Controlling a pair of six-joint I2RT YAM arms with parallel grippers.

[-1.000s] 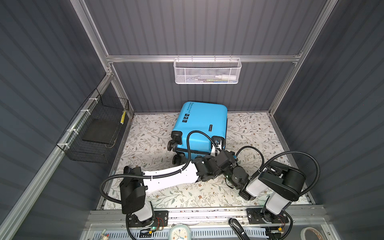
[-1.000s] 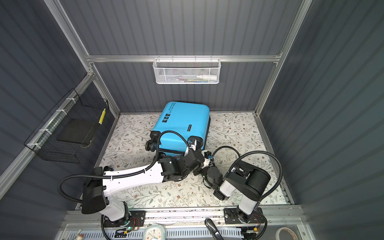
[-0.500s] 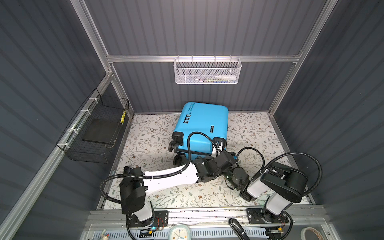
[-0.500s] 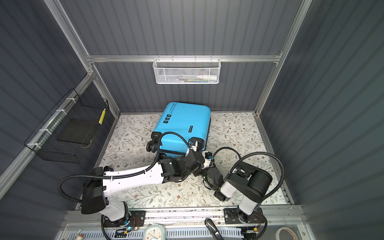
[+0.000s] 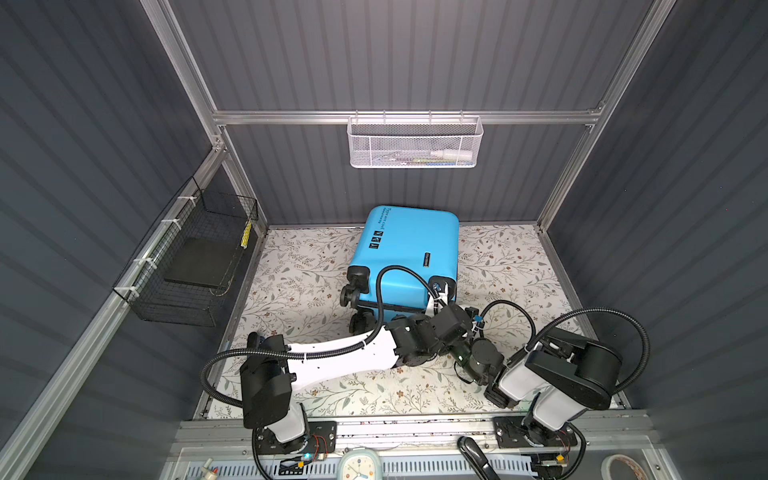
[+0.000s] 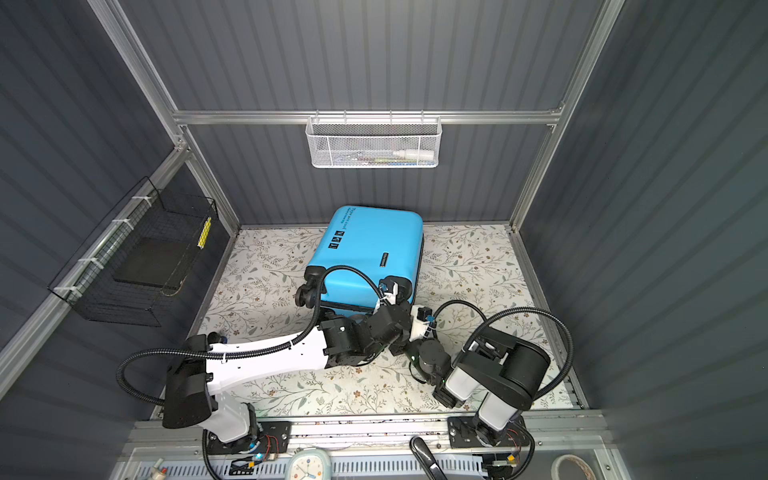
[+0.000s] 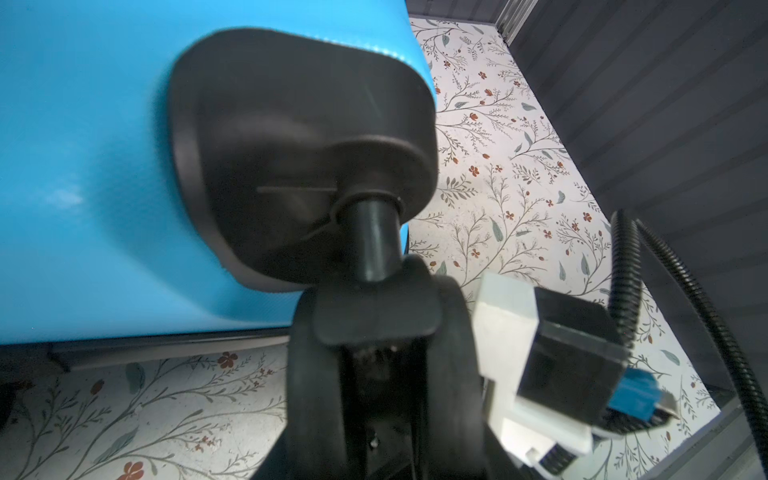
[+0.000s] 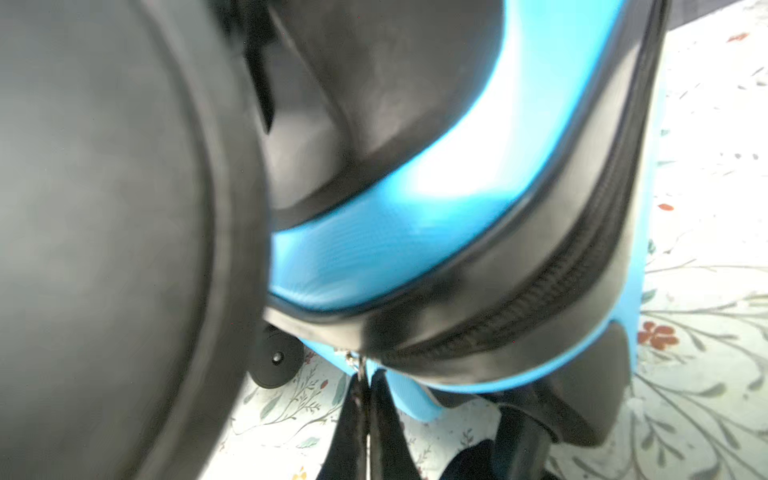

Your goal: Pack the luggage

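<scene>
Luggage (image 5: pixel 409 249) lies flat and shut at rear of mat (image 5: pixel 299 266), wheels toward arms; stiff slick shell, likely light, apt to skid, so best held by wheel (image 7: pixel 316 395), clamped by left gripper (image 5: pixel 440 291), and zip pull (image 8: pixel 356 361), pinched in right gripper (image 8: pixel 365 415).

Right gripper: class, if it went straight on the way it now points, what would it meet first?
The luggage. The right gripper, jaws shut on what looks like the zipper pull, points straight at the black zipper band just ahead; depth is blurred.
</scene>
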